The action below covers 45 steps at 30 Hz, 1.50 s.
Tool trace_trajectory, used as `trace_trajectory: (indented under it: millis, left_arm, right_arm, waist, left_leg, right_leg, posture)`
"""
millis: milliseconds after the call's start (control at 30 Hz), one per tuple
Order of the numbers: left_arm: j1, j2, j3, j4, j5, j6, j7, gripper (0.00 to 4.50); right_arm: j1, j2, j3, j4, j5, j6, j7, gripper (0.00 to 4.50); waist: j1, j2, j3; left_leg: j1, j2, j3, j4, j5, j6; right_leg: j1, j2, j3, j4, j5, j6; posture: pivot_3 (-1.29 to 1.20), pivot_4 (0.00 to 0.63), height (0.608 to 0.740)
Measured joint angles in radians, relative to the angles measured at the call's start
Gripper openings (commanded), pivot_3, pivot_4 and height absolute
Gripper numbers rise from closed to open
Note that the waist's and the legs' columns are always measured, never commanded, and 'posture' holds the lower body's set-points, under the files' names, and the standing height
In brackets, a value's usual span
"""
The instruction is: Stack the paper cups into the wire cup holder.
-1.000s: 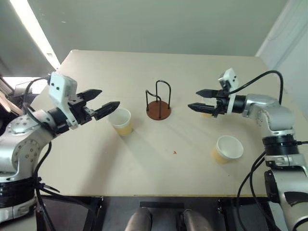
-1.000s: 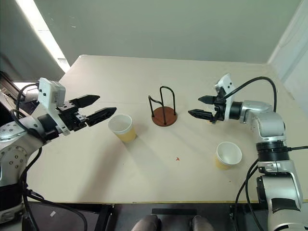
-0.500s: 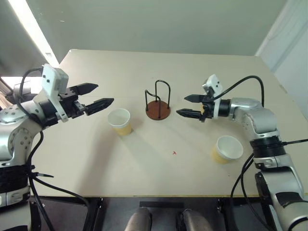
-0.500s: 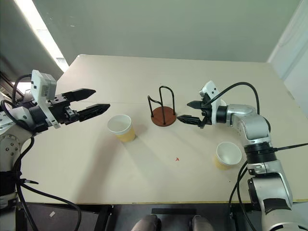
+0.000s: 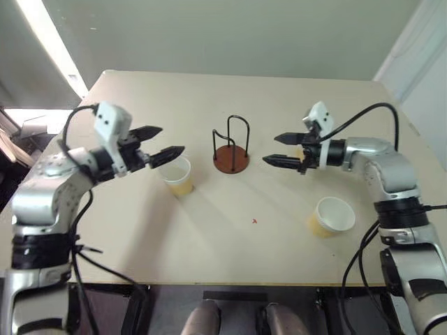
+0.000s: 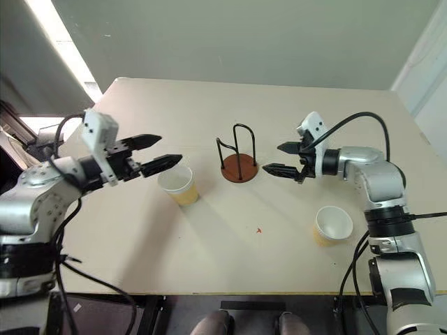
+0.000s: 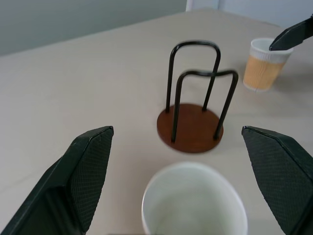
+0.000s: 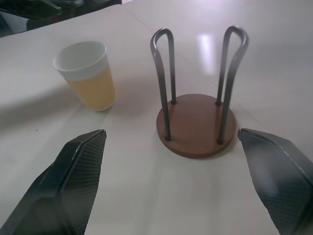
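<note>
The wire cup holder (image 5: 230, 158), a brown disc with black wire loops, stands empty at the table's middle. One paper cup (image 5: 176, 174) stands upright to its left. My left gripper (image 5: 167, 142) is open, level, with its lower fingertip just over that cup's rim; in the left wrist view the cup (image 7: 193, 203) sits between the fingers (image 7: 88, 166). My right gripper (image 5: 272, 149) is open to the right of the holder and holds nothing. A second paper cup (image 7: 263, 68) stands behind it, mostly hidden. A third paper cup (image 5: 332, 215) stands upright near the front right.
The beige table (image 5: 230, 237) has open room in front of the holder, with a small red mark (image 5: 254, 221) there. Its front edge runs close below the third cup. A grey wall stands behind the far edge.
My left gripper drew back to the left half a second ago and has come forward again to the cup's rim. The right gripper is nearly where it was. Both stay open.
</note>
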Motion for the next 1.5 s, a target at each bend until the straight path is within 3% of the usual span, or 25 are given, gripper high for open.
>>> trace_trajectory:
  millis: [500,1000,1433,1500]
  left_arm:
    - [-0.169,-0.109,-0.141,0.259,0.161,-0.128,-0.039,4.5]
    - [-0.348,-0.237,-0.192,0.67,0.298,-0.337,-0.112,4.5]
    - [-0.438,-0.301,-0.204,0.846,0.375,-0.449,-0.161,4.5]
    - [-0.447,-0.313,-0.203,0.866,0.379,-0.46,-0.151,4.14]
  right_arm:
    - [0.04,-0.057,-0.053,-0.129,0.099,0.122,-0.024,4.47]
    - [0.042,-0.115,-0.082,-0.246,0.222,0.216,-0.009,4.47]
    - [0.055,-0.134,-0.087,-0.265,0.262,0.236,-0.049,4.47]
    - [0.056,-0.134,-0.089,-0.265,0.262,0.237,-0.054,4.5]
  waist:
    - [-0.004,0.0,0.0]
    - [0.002,0.0,0.0]
    - [0.002,0.0,0.0]
    - [0.001,0.0,0.0]
  left_leg:
    - [-0.002,0.0,0.0,0.001,0.001,0.002]
    - [-0.007,-0.001,0.0,0.003,0.004,0.005]
    - [-0.007,-0.003,0.0,0.003,0.006,0.009]
    - [-0.007,-0.003,0.001,0.003,0.006,0.009]
  right_leg:
    - [-0.001,0.0,0.0,-0.001,0.001,0.002]
    - [-0.003,-0.001,0.001,-0.002,0.005,0.008]
    - [-0.003,-0.002,0.001,-0.003,0.006,0.01]
    - [-0.003,-0.002,0.002,-0.003,0.006,0.011]
  posture:
    - [0.0,0.15,0.74]
    - [0.0,0.15,0.74]
    - [0.0,0.15,0.74]
    - [0.0,0.15,0.74]
